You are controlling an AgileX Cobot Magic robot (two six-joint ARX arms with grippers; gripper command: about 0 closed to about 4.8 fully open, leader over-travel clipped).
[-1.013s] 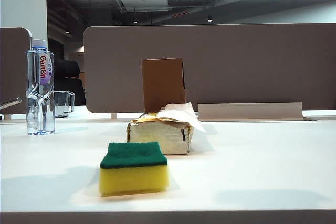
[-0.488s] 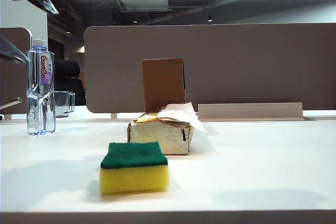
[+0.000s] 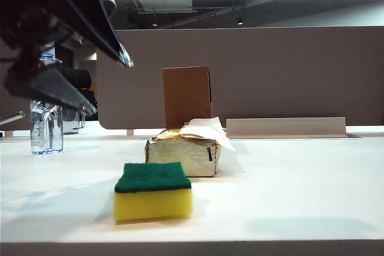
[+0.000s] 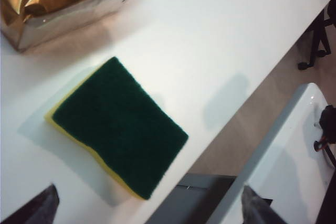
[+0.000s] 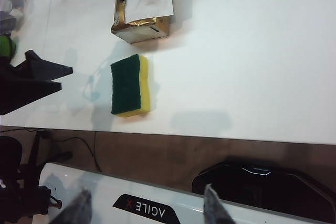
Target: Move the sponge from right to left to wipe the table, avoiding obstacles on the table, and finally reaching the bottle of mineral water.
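The left gripper (image 3: 108,85) is hanging in the air at about 10 o'clock in the exterior view, jaws spread as wide as they go and nothing between them; its dark fingers (image 3: 90,13) point down and to the right, well above the table (image 3: 300,196). From its own wrist camera the sponge (image 4: 118,127) sits right under it, untouched. The right gripper (image 5: 144,205) only shows two fingertips (image 5: 212,208) in its wrist view, parted with nothing in them, out past the table's front edge. The sponge (image 3: 153,191) is a small yellow foam block with a dark green scouring layer on top, lying flat near the front edge at roughly 7 o'clock in the exterior view. Just behind it, close but not touching, is the silvery tissue pack (image 3: 183,153) with a gold top and a white tissue poking out, and the upright brown cardboard box (image 3: 186,96) stands behind that. The bottle of mineral water (image 3: 45,130) is way off at 9 o'clock, partly hidden by the left gripper. Bare white tabletop runs between the sponge and the bottle, and there's loads more out to the right. Compared with a second ago, the left gripper has swung into the exterior view from the upper left; the sponge, pack, box and bottle haven't budged.
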